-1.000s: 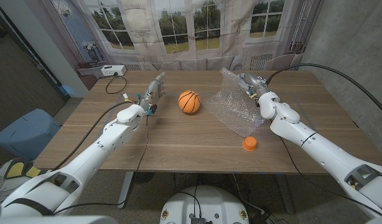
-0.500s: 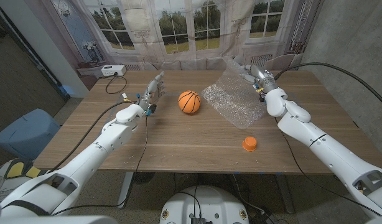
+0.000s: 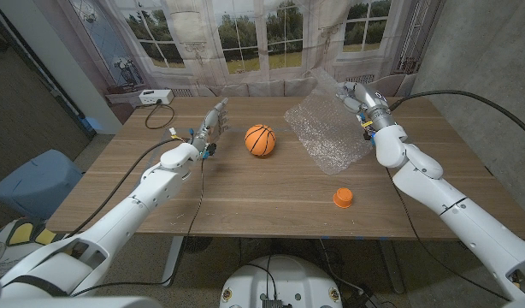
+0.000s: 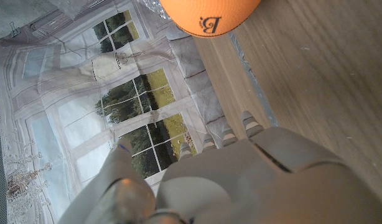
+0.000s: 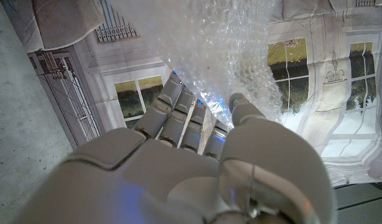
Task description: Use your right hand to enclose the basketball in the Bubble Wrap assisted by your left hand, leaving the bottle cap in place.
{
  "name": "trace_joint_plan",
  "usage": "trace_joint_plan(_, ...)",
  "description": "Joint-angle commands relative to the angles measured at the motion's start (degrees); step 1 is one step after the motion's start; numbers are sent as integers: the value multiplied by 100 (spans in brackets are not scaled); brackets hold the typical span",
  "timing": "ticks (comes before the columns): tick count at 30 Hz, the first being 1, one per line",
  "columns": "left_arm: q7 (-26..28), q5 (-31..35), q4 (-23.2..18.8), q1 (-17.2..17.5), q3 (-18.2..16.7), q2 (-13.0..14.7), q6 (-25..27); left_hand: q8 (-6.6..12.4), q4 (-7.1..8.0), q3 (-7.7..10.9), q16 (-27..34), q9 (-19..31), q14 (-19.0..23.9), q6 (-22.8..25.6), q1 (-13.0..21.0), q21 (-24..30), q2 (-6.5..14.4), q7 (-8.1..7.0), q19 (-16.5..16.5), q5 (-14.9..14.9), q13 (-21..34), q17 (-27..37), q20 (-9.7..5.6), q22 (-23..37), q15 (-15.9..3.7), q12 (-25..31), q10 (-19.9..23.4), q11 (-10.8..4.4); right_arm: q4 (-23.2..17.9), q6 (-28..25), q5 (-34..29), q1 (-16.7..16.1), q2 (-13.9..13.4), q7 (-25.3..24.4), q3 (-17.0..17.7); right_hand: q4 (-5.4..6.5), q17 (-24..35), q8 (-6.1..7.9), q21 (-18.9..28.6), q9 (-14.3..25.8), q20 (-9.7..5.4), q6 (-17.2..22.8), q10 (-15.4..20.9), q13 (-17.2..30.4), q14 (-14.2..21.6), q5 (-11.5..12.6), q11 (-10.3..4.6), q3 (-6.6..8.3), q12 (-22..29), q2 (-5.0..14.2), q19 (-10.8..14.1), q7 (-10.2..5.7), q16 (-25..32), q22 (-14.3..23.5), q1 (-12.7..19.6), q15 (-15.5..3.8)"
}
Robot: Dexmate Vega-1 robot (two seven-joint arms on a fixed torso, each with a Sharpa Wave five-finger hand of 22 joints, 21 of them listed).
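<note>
Head view: a wooden table (image 3: pixel 245 192) stands before a backdrop printed with tall windows (image 3: pixel 245 34); the orange rubber basketball (image 3: pixel 260 140) sits mid-table; the left hand (image 3: pixel 213 124) stands beside it, fingers apart, holding nothing; the right hand (image 3: pixel 358 100) pinches a clear sheet of Bubble Wrap (image 3: pixel 327 133), lifted above the far right of the table; a small orange bottle cap (image 3: pixel 343 198) lies nearer the front edge. Left wrist view: the basketball rests on the wood beyond the hand. Right wrist view: fingers (image 5: pixel 178 115) and thumb grip the wrap.
</note>
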Motion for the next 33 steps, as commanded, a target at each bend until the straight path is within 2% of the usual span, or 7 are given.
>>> trace_joint_plan(1, -65, 25, -46, 3, 32, -1, -53, 21, 11, -35, 8, 13, -53, -407, -40, -12, -7, -9, -6, 27, 4, 21, 41, 10, -17, 21, -118, 12, -820, 223, -95, -799, -90, -265, 602, 19, 32, -40, 43, 14, 14, -17, 1, 29, 16, -9, -12, -22, -51, -37, -33, -57, -34, -7, -23, -641)
trace_joint_plan(8, -106, 36, -77, 12, 49, 12, -57, 22, 13, -42, 10, 13, -49, -411, -42, -12, -8, -12, -4, 29, 5, 21, 41, 10, -25, 20, -125, 6, -1246, 510, -65, -1370, -37, -386, 1047, 34, 41, -46, 80, 15, 19, 39, 5, 37, 40, -4, -14, -36, -64, -41, -38, -59, -45, -15, -34, -630)
trace_joint_plan(13, -131, 32, -126, 37, 36, 49, -60, 21, 15, -48, 7, 13, -58, -417, -44, -13, -9, -19, -4, 31, 5, 21, 41, 10, -19, 23, -123, 12, -1642, 556, -298, -1795, 51, -477, 1306, 41, 46, -64, 100, 15, 9, 50, -1, 43, 48, 1, -49, -43, -77, -44, -66, -83, -60, -22, -36, -644)
trace_joint_plan(21, 2, 34, -524, 264, -98, 241, -80, 20, 18, -58, 7, 13, -62, -429, -47, -15, -11, -21, -3, 34, 5, 21, 41, 10, -19, 23, -130, 12, -2079, 855, -555, -2338, 235, -473, 1656, 52, 61, -74, 142, 16, 11, 122, 13, 51, 52, 7, -59, -62, -93, -55, -100, -93, -85, -33, -40, -654)
trace_joint_plan(26, 98, 33, -815, 438, -192, 409, -25, 14, 20, -65, 6, 13, -66, -450, -50, -14, -13, -27, 2, 37, 5, 21, 41, 11, -20, 23, -134, 16, -2297, 1087, -625, -2566, 338, -309, 1833, 60, 69, -93, 187, 17, 22, 150, 33, 56, 85, 13, -53, -74, -102, -61, -90, -95, -95, -42, -42, -662)
trace_joint_plan(33, 107, -6, -938, 550, -265, 506, -18, 16, 24, -76, 1, 12, -83, -456, -54, -14, -15, -25, 7, 40, 5, 21, 41, 11, -11, 24, -140, 10, -2432, 1453, -496, -2652, 482, 68, 1941, 78, 77, -115, 225, 18, 19, 167, 34, 61, 107, 18, -57, -91, -117, -66, -95, -105, -109, -51, -59, -665)
